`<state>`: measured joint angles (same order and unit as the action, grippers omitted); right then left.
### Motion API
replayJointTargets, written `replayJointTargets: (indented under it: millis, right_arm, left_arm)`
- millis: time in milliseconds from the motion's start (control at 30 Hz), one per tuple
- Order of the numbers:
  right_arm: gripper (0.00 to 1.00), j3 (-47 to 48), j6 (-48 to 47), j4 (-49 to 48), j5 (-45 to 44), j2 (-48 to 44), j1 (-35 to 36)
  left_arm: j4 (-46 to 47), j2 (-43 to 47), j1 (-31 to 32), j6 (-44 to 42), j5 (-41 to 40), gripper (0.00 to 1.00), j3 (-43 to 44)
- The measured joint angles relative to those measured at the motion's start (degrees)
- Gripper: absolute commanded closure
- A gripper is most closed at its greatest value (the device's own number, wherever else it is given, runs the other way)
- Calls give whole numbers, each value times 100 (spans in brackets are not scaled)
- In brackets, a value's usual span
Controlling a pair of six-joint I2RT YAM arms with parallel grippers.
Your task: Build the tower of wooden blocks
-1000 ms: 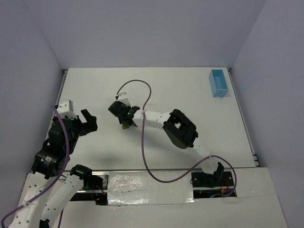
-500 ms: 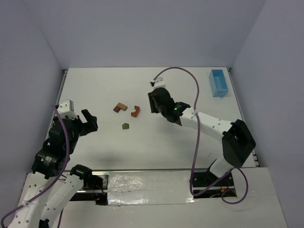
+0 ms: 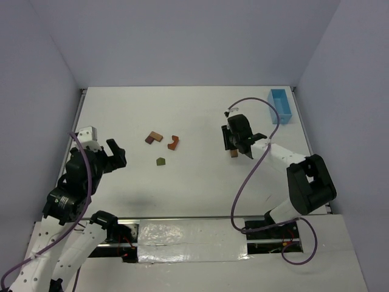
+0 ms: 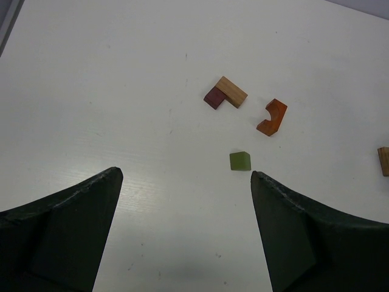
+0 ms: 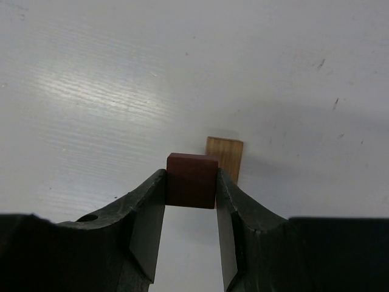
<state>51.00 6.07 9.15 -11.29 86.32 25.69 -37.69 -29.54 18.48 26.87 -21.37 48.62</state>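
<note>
Wood blocks lie loose on the table (image 3: 200,176). From above, a tan-and-dark pair (image 3: 154,137) and an orange arch (image 3: 174,142) sit just beyond the green block (image 3: 160,162). The left gripper (image 3: 115,155) hovers left of the green block, and the right gripper (image 3: 234,146) points down well to its right, its grip unclear.

The left wrist view shows the left jaws spread wide and empty, short of the green block.

Only the right wrist view shows the right fingers clamping a reddish-brown block (image 5: 192,180), with a tan block (image 5: 224,157) just behind.
</note>
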Motion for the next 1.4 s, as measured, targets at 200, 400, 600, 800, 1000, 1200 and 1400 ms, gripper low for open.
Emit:
replayJointTargets:
  millis: [200, 400, 600, 800, 1000, 1200, 1400]
  right_arm:
    - [67, 24, -151, -101, 365, 94, -409]
    - [65, 179, -168, -7, 625, 505, -505]
    - [65, 240, -151, 184, 595, 682, -560]
    - [62, 254, -149, 238, 575, 695, -649]
    - [58, 302, -151, 293, 546, 807, -662]
    - [52, 409, -149, 369, 540, 927, -662]
    - [42, 439, -151, 404, 476, 986, -675]
  left_arm:
    - [0, -125, 0, -2, 2, 1, 0]
    - [0, -142, 0, -2, 2, 1, 0]
    - [0, -151, 0, -2, 4, 0, 0]
    - [0, -153, 0, -2, 11, 0, 0]
    - [2, -170, 0, -13, 26, 1, 0]
    - [2, -181, 0, -17, 26, 0, 0]
    - [2, -184, 0, -17, 28, 0, 0]
